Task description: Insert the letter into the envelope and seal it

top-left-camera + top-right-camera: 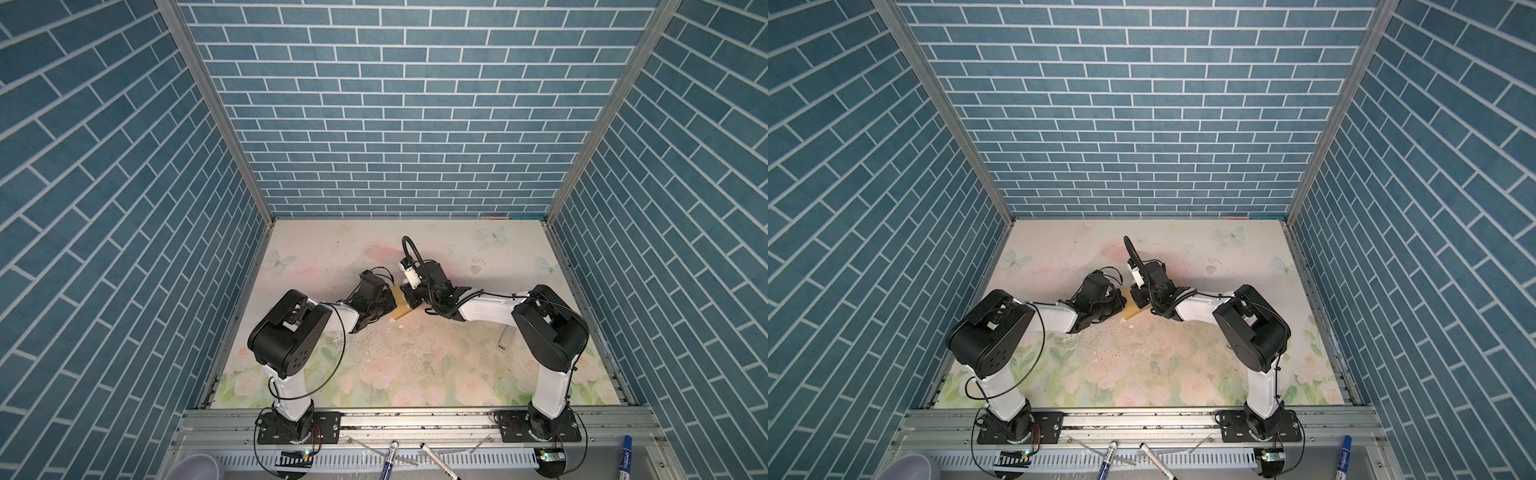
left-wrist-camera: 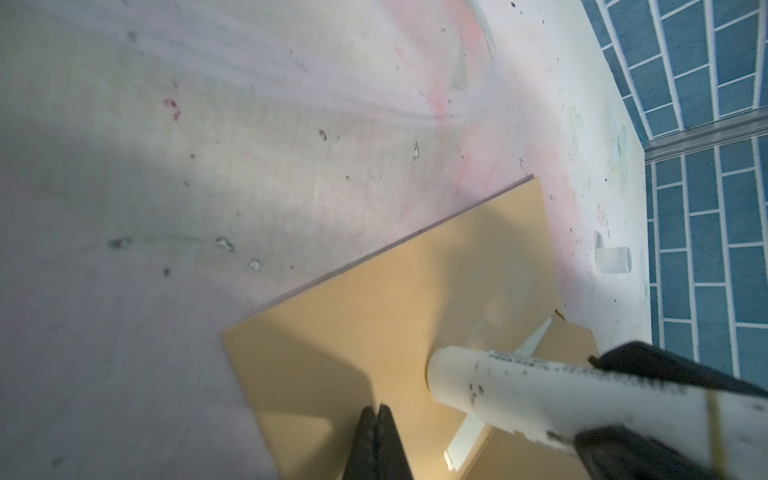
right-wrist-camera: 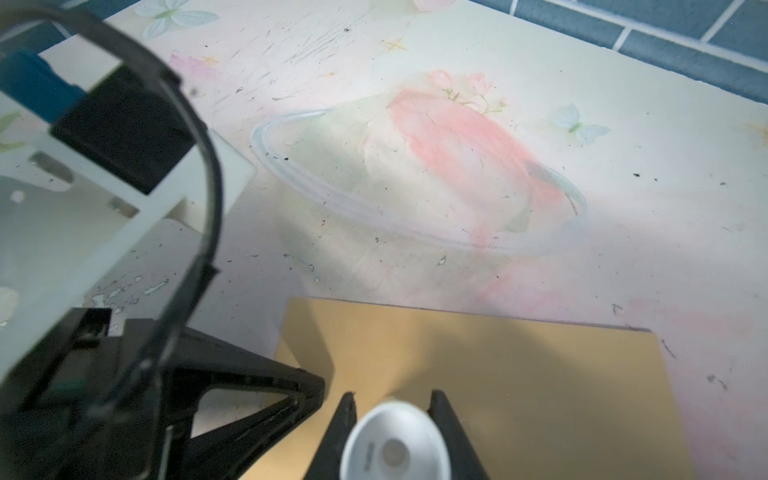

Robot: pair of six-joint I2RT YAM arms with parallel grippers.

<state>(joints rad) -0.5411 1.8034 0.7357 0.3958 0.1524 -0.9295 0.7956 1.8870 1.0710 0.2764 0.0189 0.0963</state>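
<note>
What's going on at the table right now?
The right gripper is closed on a white tube, likely a glue stick, held over the tan envelope, which lies flat on the table. The left gripper is shut, its tips at the envelope, apparently pinning it. No separate letter is visible. A pale strip shows on the envelope, so sealing seems under way.

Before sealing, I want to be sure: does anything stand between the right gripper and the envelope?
Only the white tube that the right gripper holds, its tip pointing at the envelope. The shut left gripper is over the envelope beside it, not between.
</note>
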